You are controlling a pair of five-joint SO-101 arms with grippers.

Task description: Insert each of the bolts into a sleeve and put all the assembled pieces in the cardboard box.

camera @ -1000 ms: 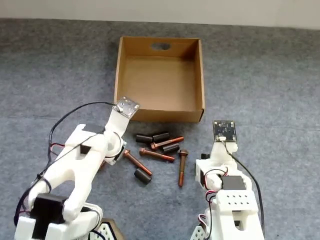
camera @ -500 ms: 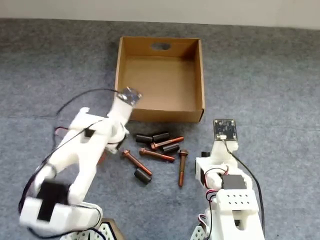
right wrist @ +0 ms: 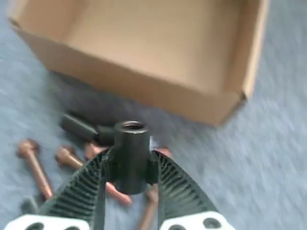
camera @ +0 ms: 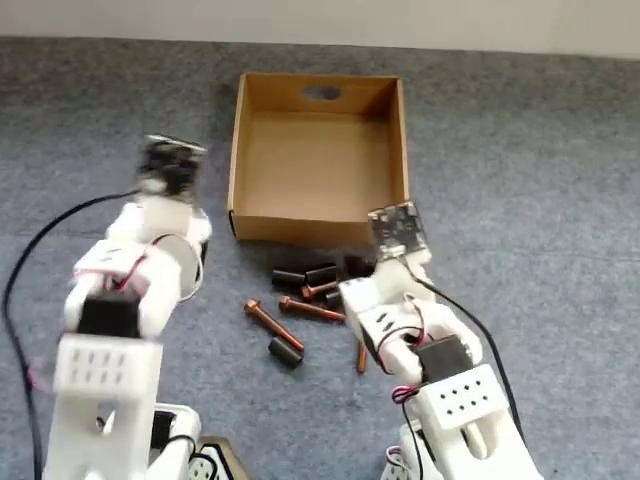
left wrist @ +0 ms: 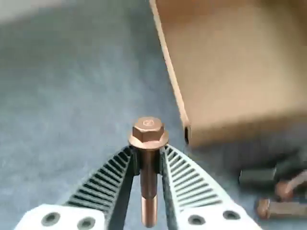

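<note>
The grey carpeted counter is looked down on steeply from a fixed high camera some way off, with the open brown cardboard box toward the far side. Each wrist view is taken from close behind its own tool, left tool and right tool, aimed forward at the box. The box's near wall and the loose copper-coloured bolts are shared by all views. The short black sleeves seemingly are too, though blurred.

Loose bolts and sleeves on the carpet just before the cardboard box.
</note>
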